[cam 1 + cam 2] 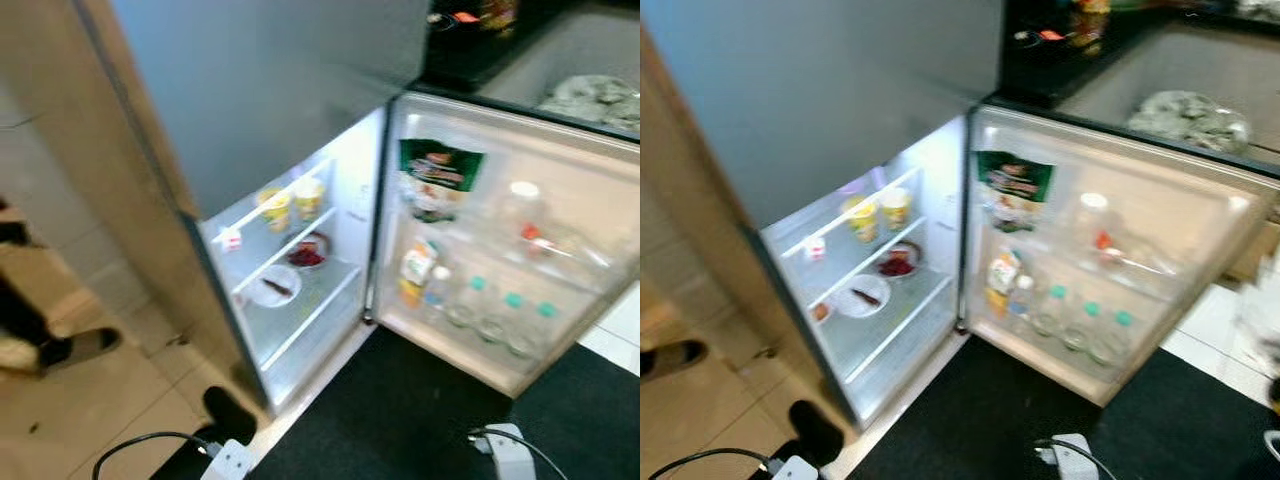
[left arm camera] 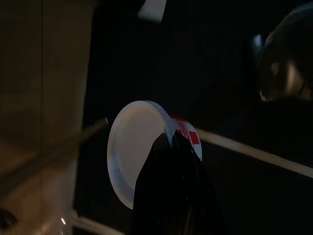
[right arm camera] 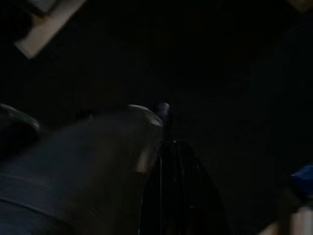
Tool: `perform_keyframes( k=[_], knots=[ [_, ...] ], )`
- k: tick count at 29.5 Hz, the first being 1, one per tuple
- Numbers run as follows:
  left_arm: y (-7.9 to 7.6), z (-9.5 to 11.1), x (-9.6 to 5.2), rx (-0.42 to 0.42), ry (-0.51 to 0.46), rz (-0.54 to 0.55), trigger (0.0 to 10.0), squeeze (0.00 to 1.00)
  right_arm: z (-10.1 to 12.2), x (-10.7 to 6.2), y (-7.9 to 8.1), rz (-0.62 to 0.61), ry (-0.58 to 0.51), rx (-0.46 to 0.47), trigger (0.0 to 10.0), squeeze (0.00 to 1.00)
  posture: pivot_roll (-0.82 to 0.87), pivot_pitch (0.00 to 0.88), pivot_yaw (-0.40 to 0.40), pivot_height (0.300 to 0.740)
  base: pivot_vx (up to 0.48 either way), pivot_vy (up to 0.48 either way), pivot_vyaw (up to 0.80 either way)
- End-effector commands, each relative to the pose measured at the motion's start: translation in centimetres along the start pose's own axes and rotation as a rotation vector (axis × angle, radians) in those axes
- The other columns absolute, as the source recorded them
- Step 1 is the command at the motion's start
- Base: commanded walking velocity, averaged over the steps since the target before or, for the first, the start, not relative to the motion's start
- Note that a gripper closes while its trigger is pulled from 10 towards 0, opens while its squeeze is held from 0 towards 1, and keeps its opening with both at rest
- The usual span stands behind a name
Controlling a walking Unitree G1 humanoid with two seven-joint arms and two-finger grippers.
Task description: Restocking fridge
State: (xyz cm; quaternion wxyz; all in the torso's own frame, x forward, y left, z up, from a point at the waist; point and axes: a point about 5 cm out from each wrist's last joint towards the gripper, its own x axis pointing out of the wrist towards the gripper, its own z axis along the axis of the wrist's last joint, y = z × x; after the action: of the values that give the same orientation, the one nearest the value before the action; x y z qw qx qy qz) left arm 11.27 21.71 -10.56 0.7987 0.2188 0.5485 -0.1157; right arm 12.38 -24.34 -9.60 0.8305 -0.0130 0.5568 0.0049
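The fridge [image 1: 300,330] stands open in front of me, lit inside. Its shelves hold two yellow cups [image 1: 290,203], a bowl of red food [image 1: 307,253] and a white plate [image 1: 274,286]. The open door [image 1: 590,190] swings out to the right; its racks carry a green packet [image 1: 438,177], a small carton [image 1: 415,268] and several clear bottles with teal caps [image 1: 490,315]. In the dark left wrist view, my left gripper [image 2: 168,139] is shut on a round white tub with a red-and-white label [image 2: 134,149]. The right wrist view shows my right gripper [image 3: 168,144] beside a blurred grey shape [image 3: 83,166].
A black mat [image 1: 400,420] lies before the fridge, with the white parts and cables [image 1: 228,460] of my two arms showing over it. A person's foot in a dark slipper [image 1: 70,345] stands on the tiled floor at left. A black counter with a sink [image 1: 590,70] sits behind the door.
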Motion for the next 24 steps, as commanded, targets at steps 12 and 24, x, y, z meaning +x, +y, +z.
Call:
perform_keyframes(
  k=[12,24],
  knots=[
    [-0.4,-0.1,0.0,-0.040,0.019,-0.023,10.0,0.00,2.5,0.3,0.8,0.020,-0.069,-0.016,10.0,0.00,-0.02,0.000,0.013,0.740,0.000,0.000,0.79],
    [-0.5,-0.8,-0.1,-0.069,0.042,-0.027,10.0,0.00,2.0,0.4,1.3,0.030,-0.060,-0.006,10.0,0.00,-0.02,0.000,0.017,0.740,0.000,0.000,0.79]
  ],
)
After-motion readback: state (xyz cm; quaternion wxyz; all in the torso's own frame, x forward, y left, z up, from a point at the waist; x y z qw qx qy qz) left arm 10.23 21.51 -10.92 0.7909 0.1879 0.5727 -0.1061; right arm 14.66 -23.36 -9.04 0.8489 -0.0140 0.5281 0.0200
